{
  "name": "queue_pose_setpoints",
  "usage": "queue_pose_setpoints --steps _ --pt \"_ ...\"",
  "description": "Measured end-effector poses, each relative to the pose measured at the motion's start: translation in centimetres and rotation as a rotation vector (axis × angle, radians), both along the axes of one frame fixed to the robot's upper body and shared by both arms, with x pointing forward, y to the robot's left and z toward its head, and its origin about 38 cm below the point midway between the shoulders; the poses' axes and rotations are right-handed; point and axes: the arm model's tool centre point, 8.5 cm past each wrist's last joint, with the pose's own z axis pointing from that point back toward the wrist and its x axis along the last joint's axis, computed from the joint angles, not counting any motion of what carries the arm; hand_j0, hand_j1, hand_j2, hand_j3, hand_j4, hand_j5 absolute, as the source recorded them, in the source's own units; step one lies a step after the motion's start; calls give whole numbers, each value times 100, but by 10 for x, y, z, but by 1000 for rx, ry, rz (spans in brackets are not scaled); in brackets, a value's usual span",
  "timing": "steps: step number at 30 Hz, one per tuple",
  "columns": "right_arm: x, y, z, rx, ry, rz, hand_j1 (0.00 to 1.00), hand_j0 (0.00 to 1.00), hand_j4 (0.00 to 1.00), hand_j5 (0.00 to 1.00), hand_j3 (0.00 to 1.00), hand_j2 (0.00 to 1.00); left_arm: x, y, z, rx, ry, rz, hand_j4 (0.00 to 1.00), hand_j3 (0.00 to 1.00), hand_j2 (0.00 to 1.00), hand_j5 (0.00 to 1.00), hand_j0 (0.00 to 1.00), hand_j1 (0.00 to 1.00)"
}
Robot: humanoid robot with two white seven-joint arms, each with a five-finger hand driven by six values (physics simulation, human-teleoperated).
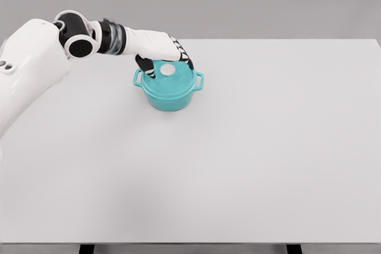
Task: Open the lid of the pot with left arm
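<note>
So far we see the lid [172,76] still on the teal pot [168,94], directly under our left hand [162,52]; fingers are spread on either side of its white knob [168,71], grip uncertain. Lifting remains.

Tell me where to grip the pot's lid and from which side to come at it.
Grip the small white knob at the centre of the teal lid, coming straight down from above. It sticks up from the lid, the only raised part. The left hand is already over it; the side handles belong to the pot body.
</note>
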Motion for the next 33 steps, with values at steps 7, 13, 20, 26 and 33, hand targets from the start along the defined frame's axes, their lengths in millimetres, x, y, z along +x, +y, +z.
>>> queue_pose_setpoints --steps 7,13,20,26,33 --pt "0 0 0 0 0 0 100 100 100 100 100 100 0 0 1 1 -1 0 86 86 86 86 86 86" --pt "0 0 0 0 0 0 100 100 100 100 100 100 0 1 2 3 -3 0 80 80 80 80 80 80" --pt "0 0 0 0 0 0 100 100 100 100 100 100 0 3 1 6 -2 2 80 80 80 80 80 80" --pt "0 0 0 0 0 0 100 100 100 100 100 100 0 3 -1 9 2 2 80 80 80 80 80 80" --pt "0 0 0 0 0 0 100 100 100 100 100 100 0 3 0 16 -2 1 71 71 71 71 71 71"
